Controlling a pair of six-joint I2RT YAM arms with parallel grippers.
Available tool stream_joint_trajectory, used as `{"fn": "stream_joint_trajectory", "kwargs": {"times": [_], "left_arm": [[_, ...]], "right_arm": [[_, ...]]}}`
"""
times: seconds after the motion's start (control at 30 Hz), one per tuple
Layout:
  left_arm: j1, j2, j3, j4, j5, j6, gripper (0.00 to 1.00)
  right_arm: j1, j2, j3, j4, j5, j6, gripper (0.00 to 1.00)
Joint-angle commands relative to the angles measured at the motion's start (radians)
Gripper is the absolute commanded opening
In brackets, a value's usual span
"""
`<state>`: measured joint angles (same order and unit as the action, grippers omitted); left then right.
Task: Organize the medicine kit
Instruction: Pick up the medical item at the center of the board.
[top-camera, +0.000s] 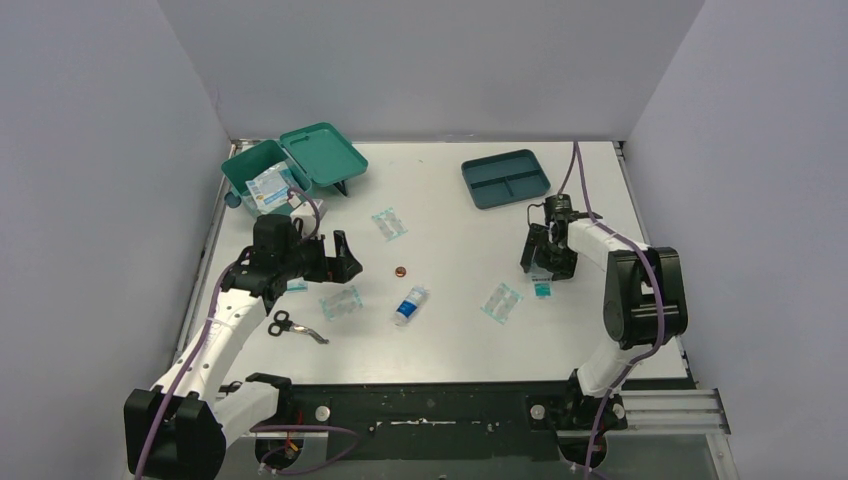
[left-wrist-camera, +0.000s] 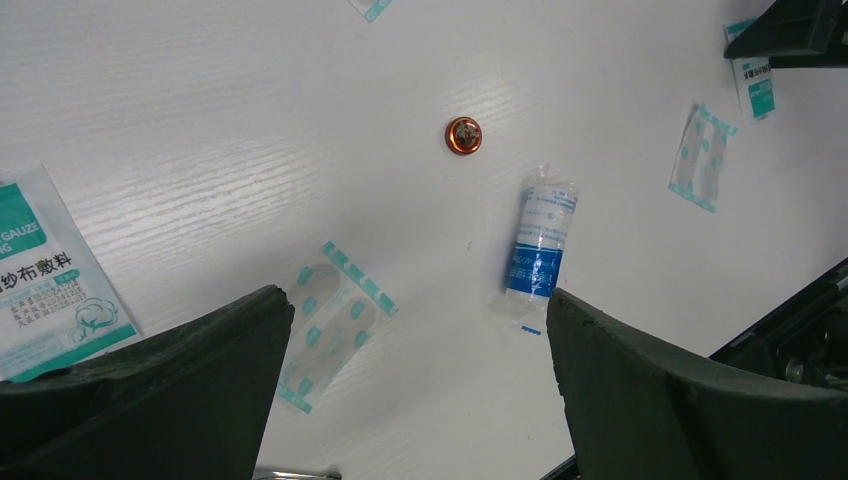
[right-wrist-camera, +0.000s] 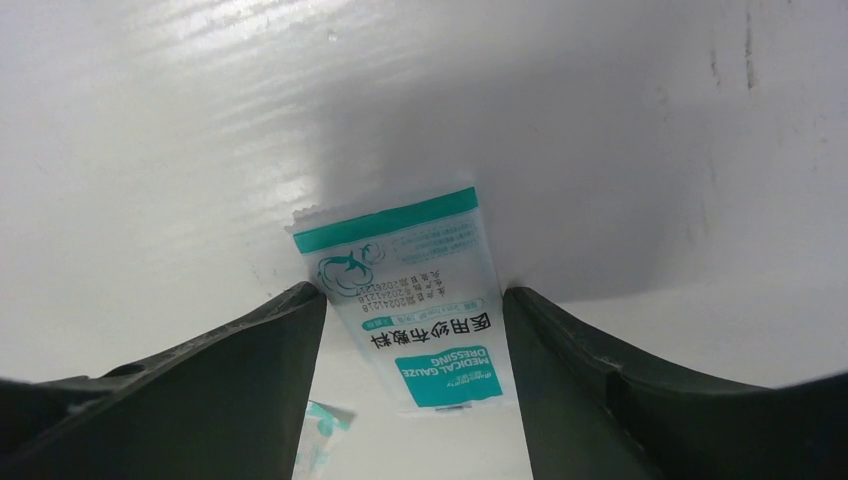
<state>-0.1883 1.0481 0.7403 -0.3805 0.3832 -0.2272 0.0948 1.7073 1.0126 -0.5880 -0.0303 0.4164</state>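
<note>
Right wrist: right tool (right-wrist-camera: 410, 292) straddles gauze packet (right-wrist-camera: 425, 310) edge-to-edge.

A dark blue tray (top-camera: 505, 178) sits near the far edge of the table (top-camera: 640, 220), toward the right corner. A tiny orange cap (top-camera: 400, 270) lies in the middle. A blue-and-white roll (top-camera: 410, 305) lies just nearer. Scissors (top-camera: 296, 327) lie by the left edge.
</note>
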Motion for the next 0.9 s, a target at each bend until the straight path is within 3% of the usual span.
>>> {"fn": "stream_joint_trajectory", "kwargs": {"times": [0.0, 0.1, 0.23, 0.33, 0.87], "left_arm": [[-0.001, -0.023, 0.015, 0.034, 0.03, 0.011, 0.97], [-0.001, -0.023, 0.014, 0.034, 0.031, 0.011, 0.97], [0.0, -0.023, 0.015, 0.033, 0.029, 0.011, 0.97], [0.0, -0.02, 0.016, 0.035, 0.018, 0.006, 0.97], [-0.009, -0.041, 0.018, 0.031, -0.048, -0.007, 0.97]], "right_arm": [[-0.008, 0.055, 0.024, 0.068, 0.01, 0.102, 0.65], [-0.005, 0.05, 0.038, 0.052, 0.012, 0.082, 0.68], [0.007, 0.024, 0.033, 0.025, -0.01, 0.01, 0.81], [0.009, -0.012, -0.006, 0.026, -0.072, -0.044, 0.85], [0.025, -0.071, -0.1, -0.013, -0.001, -0.163, 0.79]]}}
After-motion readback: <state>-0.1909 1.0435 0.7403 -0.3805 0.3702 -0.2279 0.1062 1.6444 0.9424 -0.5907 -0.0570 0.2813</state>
